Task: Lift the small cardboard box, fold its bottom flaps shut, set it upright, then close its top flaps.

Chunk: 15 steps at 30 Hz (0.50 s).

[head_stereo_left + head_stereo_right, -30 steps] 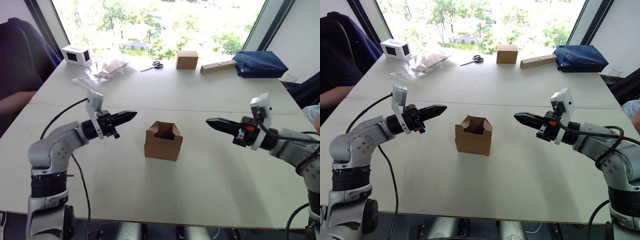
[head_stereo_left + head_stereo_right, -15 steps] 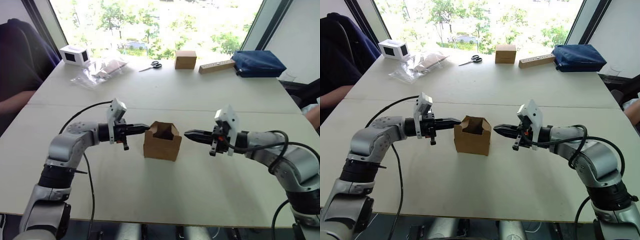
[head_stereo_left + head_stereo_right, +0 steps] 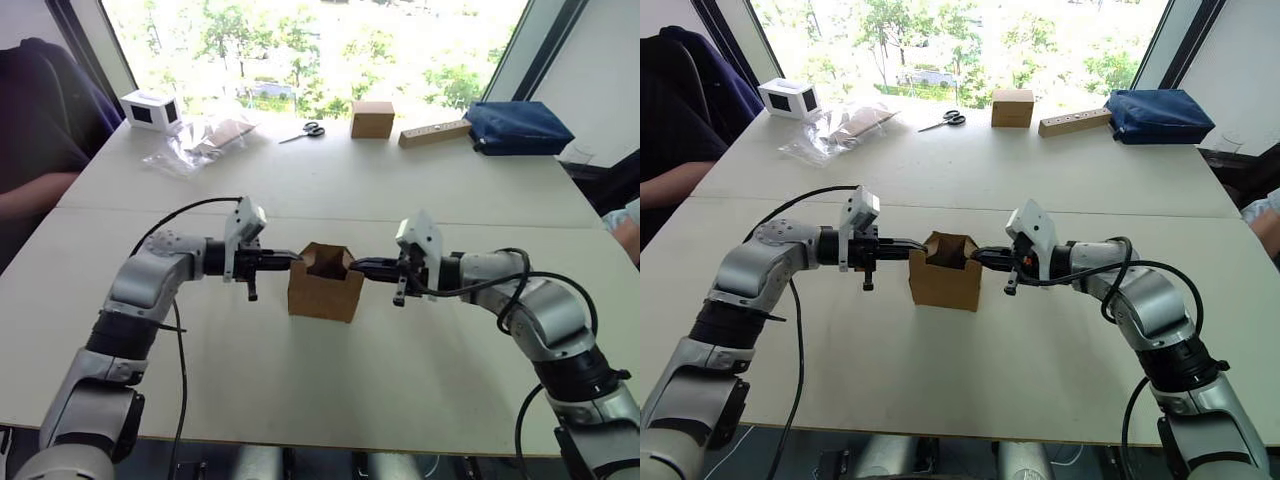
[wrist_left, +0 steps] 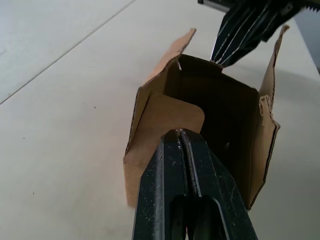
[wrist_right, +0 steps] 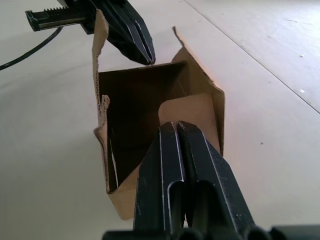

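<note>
The small cardboard box (image 3: 326,282) stands on the white table (image 3: 330,390), open end up, directly between the 2 grippers. The left gripper (image 3: 288,260) has its 2 fingers pressed together with nothing between them, the tips at or just inside the box's upper left edge; in the left wrist view the closed fingertips (image 4: 181,136) lie against a rounded side flap (image 4: 172,117) folded into the opening. The right gripper (image 3: 362,267) is likewise closed and empty, its tips at the opposite upper edge, with a matching rounded flap (image 5: 192,111) just beyond the fingertips (image 5: 173,129) in the right wrist view. Whether either tip bears on the cardboard with any force cannot be determined. Assessment: the box is thin corrugated board, empty and open, so it should be very light, and the walls should flex inward under a squeeze. The flaps hinge freely and offer no firm purchase. The surface is matt, so slip is unlikely, but the edges look ragged and could tear. The sounder hold appears to be on the 2 opposite side walls, low and near the corners where the board is stiffest, with light even pressure from both sides.
</note>
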Each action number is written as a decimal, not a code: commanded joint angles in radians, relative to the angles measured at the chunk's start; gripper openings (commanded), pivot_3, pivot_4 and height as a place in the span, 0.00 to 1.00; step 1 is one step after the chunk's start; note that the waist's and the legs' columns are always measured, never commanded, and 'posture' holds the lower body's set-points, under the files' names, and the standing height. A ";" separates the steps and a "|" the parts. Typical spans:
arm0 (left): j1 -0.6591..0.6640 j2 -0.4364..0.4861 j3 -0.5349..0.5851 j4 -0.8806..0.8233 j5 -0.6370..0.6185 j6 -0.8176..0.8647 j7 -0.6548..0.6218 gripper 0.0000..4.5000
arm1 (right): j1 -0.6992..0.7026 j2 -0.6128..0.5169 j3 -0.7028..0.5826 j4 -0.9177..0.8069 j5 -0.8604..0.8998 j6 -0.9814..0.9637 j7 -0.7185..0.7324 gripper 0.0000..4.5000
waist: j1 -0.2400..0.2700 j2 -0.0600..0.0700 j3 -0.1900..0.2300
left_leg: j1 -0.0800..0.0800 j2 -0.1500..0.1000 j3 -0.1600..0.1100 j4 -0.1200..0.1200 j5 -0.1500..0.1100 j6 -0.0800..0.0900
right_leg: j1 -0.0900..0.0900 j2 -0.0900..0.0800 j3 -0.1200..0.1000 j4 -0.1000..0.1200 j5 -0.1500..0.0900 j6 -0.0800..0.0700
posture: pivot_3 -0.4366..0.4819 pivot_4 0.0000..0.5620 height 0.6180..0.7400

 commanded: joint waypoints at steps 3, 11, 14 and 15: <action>-0.045 0.008 -0.050 0.006 0.074 -0.058 -0.025 0.00 | -0.045 0.008 0.032 0.013 -0.061 -0.022 0.030 0.00 | 0.000 0.000 0.000 | 0.000 0.000 0.000 0.000 0.000 0.000 | 0.000 0.000 0.000 0.000 0.000 0.000 | 0.48 0.27 1.00; -0.066 0.000 -0.109 0.051 0.175 -0.168 -0.039 0.00 | -0.081 0.012 0.081 0.038 -0.138 -0.015 0.054 0.00 | 0.000 0.000 0.000 | 0.000 0.000 0.000 0.000 0.000 0.000 | 0.000 0.000 0.000 0.000 0.000 0.000 | 0.48 0.27 1.00; -0.067 -0.006 -0.106 0.062 0.177 -0.178 -0.041 0.00 | -0.086 0.018 0.084 0.044 -0.152 -0.013 0.057 0.00 | 0.000 0.000 0.000 | 0.000 0.000 0.000 0.000 0.000 0.000 | 0.000 0.000 0.000 0.000 0.000 0.000 | 0.48 0.27 1.00; -0.067 -0.008 -0.105 0.064 0.180 -0.182 -0.041 0.00 | -0.087 0.018 0.085 0.046 -0.159 -0.014 0.058 0.00 | 0.000 0.000 0.000 | 0.000 0.000 0.000 0.000 0.000 0.000 | 0.000 0.000 0.000 0.000 0.000 0.000 | 0.48 0.27 1.00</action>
